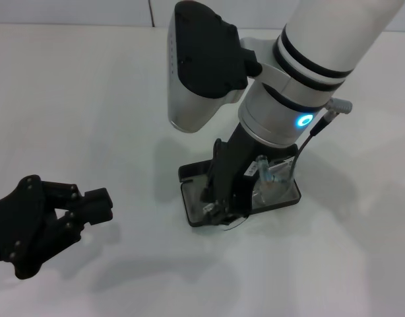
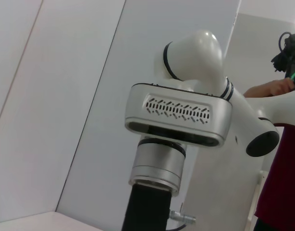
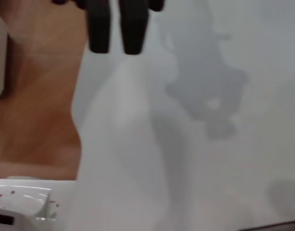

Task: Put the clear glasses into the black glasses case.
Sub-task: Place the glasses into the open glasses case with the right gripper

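While the right arm reaches down over it, the black glasses case [image 1: 281, 197] lies open and flat on the white table [image 1: 90, 99], just right of centre in the lower half of the head view. Its dark rim with rounded corners frames a paler lining, and the middle part of it is hidden behind the arm's black wrist and fingers. The clear glasses [image 1: 272, 177] sit inside the case toward its right end, showing only as a faint glint of see-through plastic against the lining; their exact lie cannot be made out. A curved clear edge also peeks out at the case's front rim, below the fingers. The right gripper [image 1: 219, 206] stands almost upright with its tips above the case's left half; whether its fingers are apart or pinched together cannot be told from the head view, as the tips blur into the case. A thin black cable [image 1: 307, 146] hangs from the arm above the case's back right corner. Far off at the lower left edge, well apart from the case, the left gripper [image 1: 100, 205] is held well above the table with its fingers drawn together, holding nothing.
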`<control>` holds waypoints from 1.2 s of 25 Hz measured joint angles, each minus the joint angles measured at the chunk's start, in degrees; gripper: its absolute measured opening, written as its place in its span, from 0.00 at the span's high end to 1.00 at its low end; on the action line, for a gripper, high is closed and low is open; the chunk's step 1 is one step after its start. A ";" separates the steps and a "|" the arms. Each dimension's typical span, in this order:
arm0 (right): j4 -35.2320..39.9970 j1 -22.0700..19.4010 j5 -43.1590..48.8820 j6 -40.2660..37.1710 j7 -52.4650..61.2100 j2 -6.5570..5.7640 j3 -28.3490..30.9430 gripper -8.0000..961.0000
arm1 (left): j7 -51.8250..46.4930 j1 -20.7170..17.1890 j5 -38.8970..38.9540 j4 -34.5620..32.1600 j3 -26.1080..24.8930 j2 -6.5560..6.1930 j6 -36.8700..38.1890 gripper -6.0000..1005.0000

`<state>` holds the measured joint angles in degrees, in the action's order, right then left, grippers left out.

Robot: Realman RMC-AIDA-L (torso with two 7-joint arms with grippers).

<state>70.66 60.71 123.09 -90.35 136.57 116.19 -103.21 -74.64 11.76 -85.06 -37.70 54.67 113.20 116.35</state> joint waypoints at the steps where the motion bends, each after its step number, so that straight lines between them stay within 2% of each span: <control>1: -0.17 0.03 -0.42 -0.15 -0.27 0.00 0.04 0.69 | 0.00 0.00 0.00 0.00 0.00 0.00 0.00 0.91; 7: -4.45 0.99 -3.93 -0.89 -2.43 0.00 0.05 0.69 | -0.02 -0.07 -0.02 0.06 0.00 0.27 0.00 0.91; 12: -7.50 1.98 -3.41 -0.26 -4.15 0.00 -0.40 0.69 | 0.00 -0.07 -0.06 0.10 0.00 0.39 -0.01 0.90; 22: -1.74 1.31 8.49 -2.94 -4.85 0.00 0.93 0.69 | -0.28 -0.34 -0.28 0.57 0.08 0.38 -0.07 0.90; 30: -2.70 0.87 10.57 -2.43 -7.30 0.00 0.23 0.69 | 0.13 0.00 -0.50 1.60 0.04 0.35 -0.09 0.90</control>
<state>67.96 61.59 133.66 -92.78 129.27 116.18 -102.98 -74.52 11.76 -85.56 -36.10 54.71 113.55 116.26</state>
